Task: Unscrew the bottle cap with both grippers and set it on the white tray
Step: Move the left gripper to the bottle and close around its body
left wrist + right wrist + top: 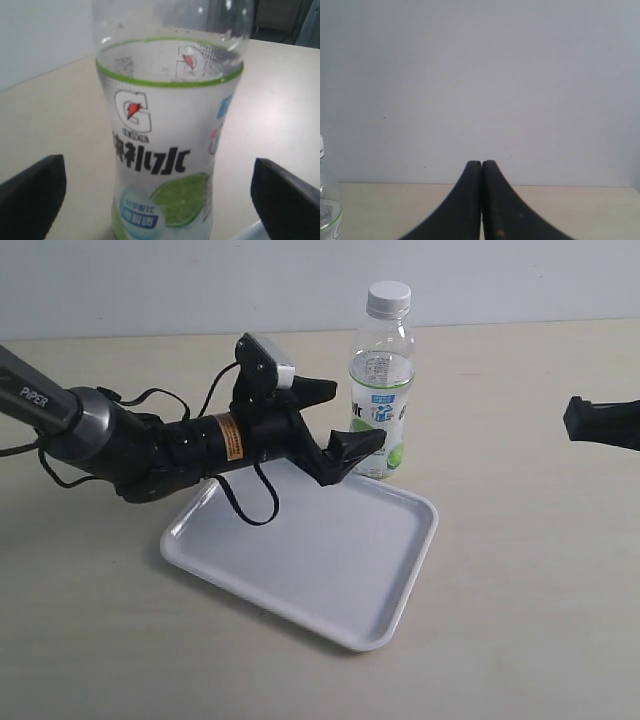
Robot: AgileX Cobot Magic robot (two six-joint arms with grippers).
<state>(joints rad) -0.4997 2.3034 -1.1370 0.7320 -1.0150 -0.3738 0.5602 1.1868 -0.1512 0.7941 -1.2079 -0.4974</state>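
The clear bottle stands upright on the table just behind the white tray, its white cap screwed on top. My left gripper is open, its two black fingers spread either side of the bottle's labelled lower body without touching it. In the left wrist view the bottle fills the middle, with a fingertip at each lower corner. My right gripper hovers at the far right edge, well away from the bottle. In the right wrist view its fingers are pressed together, empty, and the bottle shows at the edge.
The tan table stretches around the tray, and a pale wall runs along the back. A black cable loops down from the left arm over the tray's far-left part.
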